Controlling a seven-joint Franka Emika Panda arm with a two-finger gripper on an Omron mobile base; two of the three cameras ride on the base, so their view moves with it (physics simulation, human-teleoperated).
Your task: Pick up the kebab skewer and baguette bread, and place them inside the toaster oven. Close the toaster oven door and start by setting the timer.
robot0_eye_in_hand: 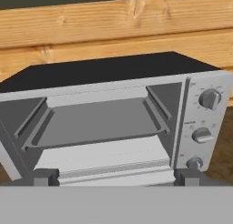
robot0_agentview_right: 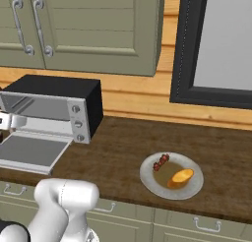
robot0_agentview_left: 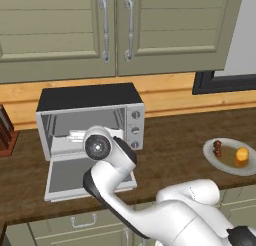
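Right base view has the kebab skewer (robot0_agentview_right: pixel 161 162) and baguette bread (robot0_agentview_right: pixel 180 177) on a plate (robot0_agentview_right: pixel 147 179), far right of the toaster oven (robot0_agentview_right: pixel 59 108). Skewer's probably light and thin, so pinch it mid-stick; the gripper (robot0_eye_in_hand: pixel 116 176) jaws are spread wide, empty.

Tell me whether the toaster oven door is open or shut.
Open. The toaster oven door lies flat on the counter in front of the toaster oven, exposing its inside.
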